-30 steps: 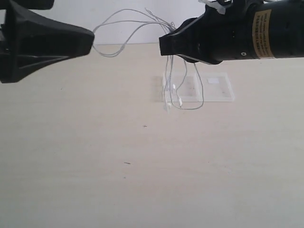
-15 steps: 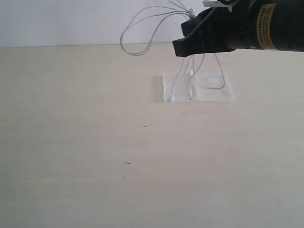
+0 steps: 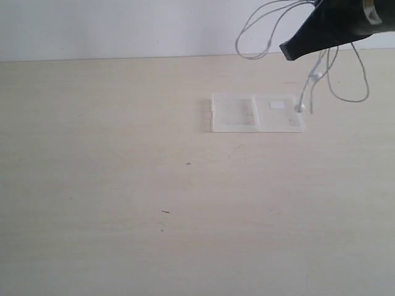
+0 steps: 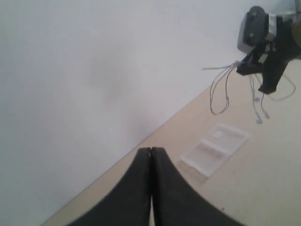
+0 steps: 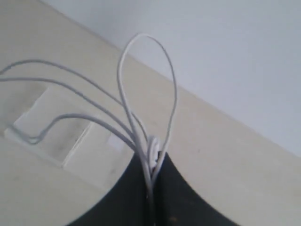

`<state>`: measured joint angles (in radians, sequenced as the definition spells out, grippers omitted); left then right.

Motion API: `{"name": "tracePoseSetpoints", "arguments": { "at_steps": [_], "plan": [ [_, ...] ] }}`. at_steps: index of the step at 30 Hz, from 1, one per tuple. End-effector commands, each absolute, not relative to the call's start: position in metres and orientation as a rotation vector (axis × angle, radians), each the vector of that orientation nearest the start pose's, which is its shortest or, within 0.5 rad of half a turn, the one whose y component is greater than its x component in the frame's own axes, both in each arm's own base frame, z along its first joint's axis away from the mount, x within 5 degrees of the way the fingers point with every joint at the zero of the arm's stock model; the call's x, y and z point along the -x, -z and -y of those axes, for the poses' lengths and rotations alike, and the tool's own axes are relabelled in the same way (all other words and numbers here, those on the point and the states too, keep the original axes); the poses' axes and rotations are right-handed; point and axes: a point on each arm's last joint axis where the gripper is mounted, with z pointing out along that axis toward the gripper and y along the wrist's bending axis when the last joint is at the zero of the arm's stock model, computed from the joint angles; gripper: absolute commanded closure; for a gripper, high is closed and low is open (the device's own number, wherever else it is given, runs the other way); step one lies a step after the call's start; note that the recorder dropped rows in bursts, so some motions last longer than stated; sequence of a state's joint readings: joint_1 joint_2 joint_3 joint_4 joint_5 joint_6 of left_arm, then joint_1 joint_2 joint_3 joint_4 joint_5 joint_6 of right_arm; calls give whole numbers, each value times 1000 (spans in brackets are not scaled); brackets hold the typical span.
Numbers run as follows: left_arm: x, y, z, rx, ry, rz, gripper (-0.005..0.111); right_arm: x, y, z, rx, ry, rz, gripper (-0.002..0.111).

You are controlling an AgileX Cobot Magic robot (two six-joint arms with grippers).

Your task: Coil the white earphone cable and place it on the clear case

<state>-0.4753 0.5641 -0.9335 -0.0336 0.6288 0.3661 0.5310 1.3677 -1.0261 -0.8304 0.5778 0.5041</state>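
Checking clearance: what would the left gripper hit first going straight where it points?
Likely the white wall past the table edge; the left gripper aims beside the clear case, not at it. Depth unclear.

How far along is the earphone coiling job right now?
Done: the white earphone cable is gathered into loose loops, pinched in the right claw. In hand: that claw holds the bundle in the air by the clear case's labelled half, an earbud dangling at its edge. Left: lower the loops onto the case and let go. The left claw is shut, empty.
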Motion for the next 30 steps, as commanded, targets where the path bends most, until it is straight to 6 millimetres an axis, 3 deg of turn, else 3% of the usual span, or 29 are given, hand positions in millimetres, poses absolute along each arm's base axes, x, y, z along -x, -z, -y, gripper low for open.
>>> {"name": "tracePoseSetpoints", "arguments": {
  "at_steps": [1,5,9,14,16,20,23,30],
  "plan": [
    [-79,-410,41,-688,127,-1657,107,-265,-334,-131,753,146,-2312,108],
    [-77,-408,40,-640,157,-1632,107,-265,-365,-135,747,91,-2291,108],
    [-72,-406,38,-586,192,-1592,107,-266,-375,-139,883,98,-2343,108],
    [-68,-393,36,-555,218,-1597,107,-264,-370,-148,956,-8,-2366,108],
    [-67,-387,35,-550,228,-1622,107,-265,-362,-148,1071,29,-2399,108],
    [-58,-394,30,-480,277,-1555,107,-293,-337,-142,1189,88,-2489,108],
    [-48,-393,25,-464,293,-1559,107,-313,-325,-145,1475,165,-2377,108],
    [-36,-386,18,-484,271,-1610,107,-341,-322,-157,1632,226,-2261,108]
  ]
}}
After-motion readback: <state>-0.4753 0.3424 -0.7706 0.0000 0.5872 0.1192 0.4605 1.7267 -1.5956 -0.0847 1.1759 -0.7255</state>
